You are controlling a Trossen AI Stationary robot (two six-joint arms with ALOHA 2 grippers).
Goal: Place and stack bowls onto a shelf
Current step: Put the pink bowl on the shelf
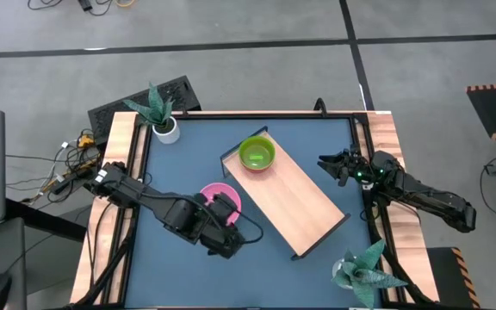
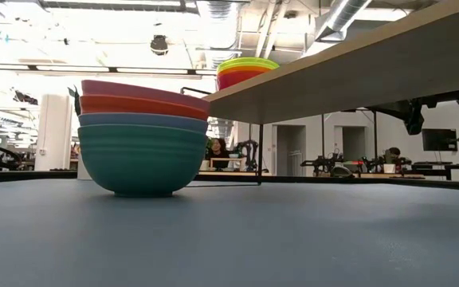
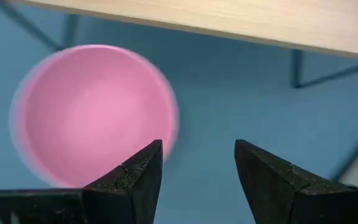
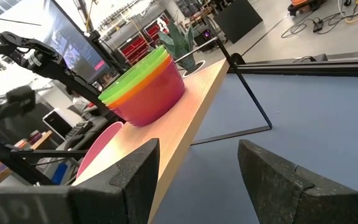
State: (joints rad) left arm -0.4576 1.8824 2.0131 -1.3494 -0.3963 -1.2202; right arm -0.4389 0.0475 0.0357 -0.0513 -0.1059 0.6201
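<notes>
Left pincer (image 1: 231, 244) hung released just beside the pink-topped bowl stack (image 1: 220, 196); right pincer (image 1: 332, 166) waited, apparently released, right of the shelf (image 1: 304, 207); no writing was legible.

Pink bowl (image 3: 95, 115) blurred, partly behind left end effector (image 3: 197, 171) fingers.

The left arm reaches in from the table's 9 o'clock edge, running toward 4 o'clock to a bent wrist near the table's middle. Its left gripper (image 1: 228, 226) points down at the tabletop, fingers (image 3: 132, 180) spread with a clear gap between them, holding nothing. The right arm comes in from 4 o'clock and lies along the 3 o'clock edge. Its right gripper (image 1: 334, 165) points toward 9 o'clock, fingers (image 4: 135, 174) parted and empty.
</notes>
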